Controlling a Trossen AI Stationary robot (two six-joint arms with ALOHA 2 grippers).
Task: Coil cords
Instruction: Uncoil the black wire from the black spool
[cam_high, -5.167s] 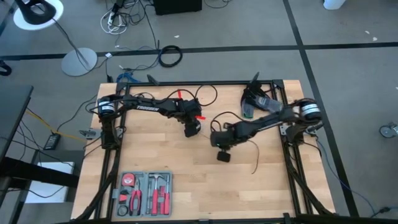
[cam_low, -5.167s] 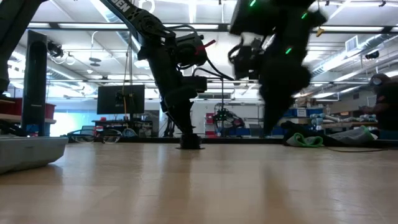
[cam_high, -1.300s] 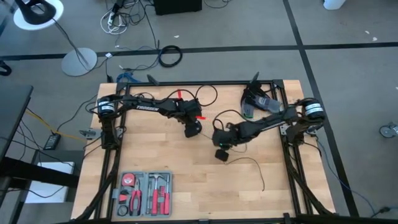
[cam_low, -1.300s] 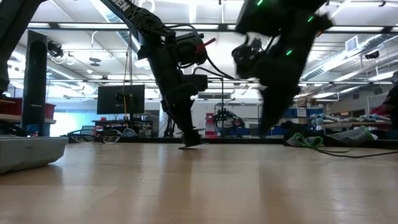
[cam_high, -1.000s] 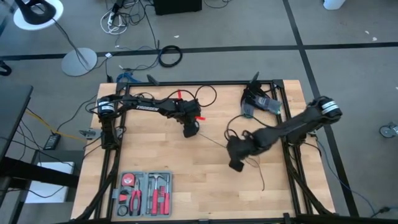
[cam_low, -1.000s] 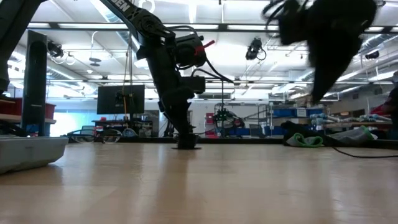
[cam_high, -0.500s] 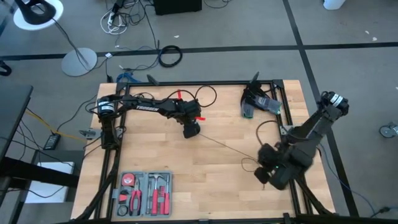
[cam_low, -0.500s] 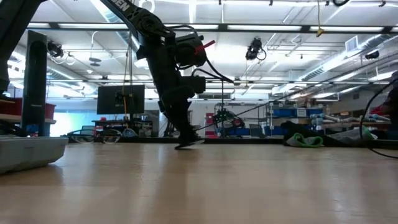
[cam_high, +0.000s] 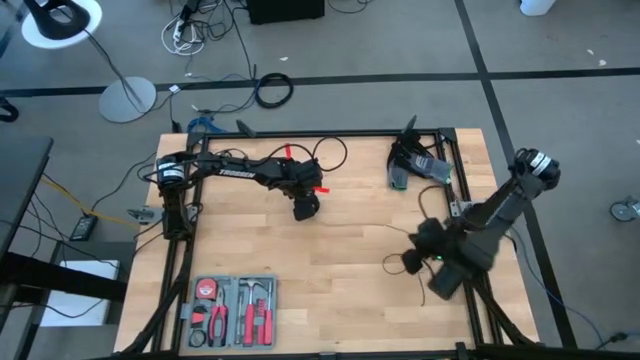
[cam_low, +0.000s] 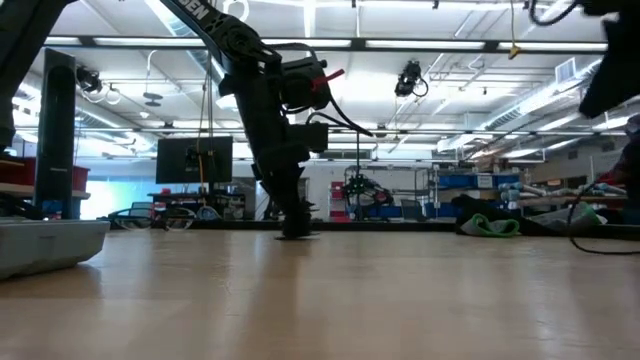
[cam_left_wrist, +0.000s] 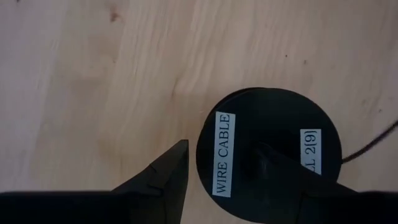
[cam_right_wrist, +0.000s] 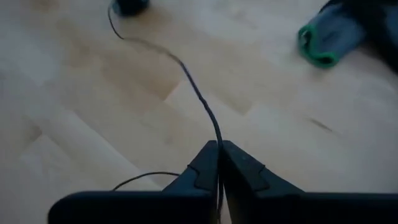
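On pale wood, left end effector (cam_left_wrist: 217, 180) straddling round puck (cam_left_wrist: 268, 152), right end effector (cam_right_wrist: 219, 163) pinching thin cord (cam_right_wrist: 193, 87).

Grey floor (cam_high: 560, 60) with dark tape lines, white floor lamp (cam_high: 62, 22), ceiling strip lights (cam_low: 430, 43).

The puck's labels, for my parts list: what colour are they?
White with black lettering, on the black puck; clearest in the left wrist view.

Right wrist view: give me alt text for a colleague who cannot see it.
The right tool has its two dark fingers pinched shut on the thin black cord, which runs away across the wooden table to a small dark puck. A green-edged object lies farther off.
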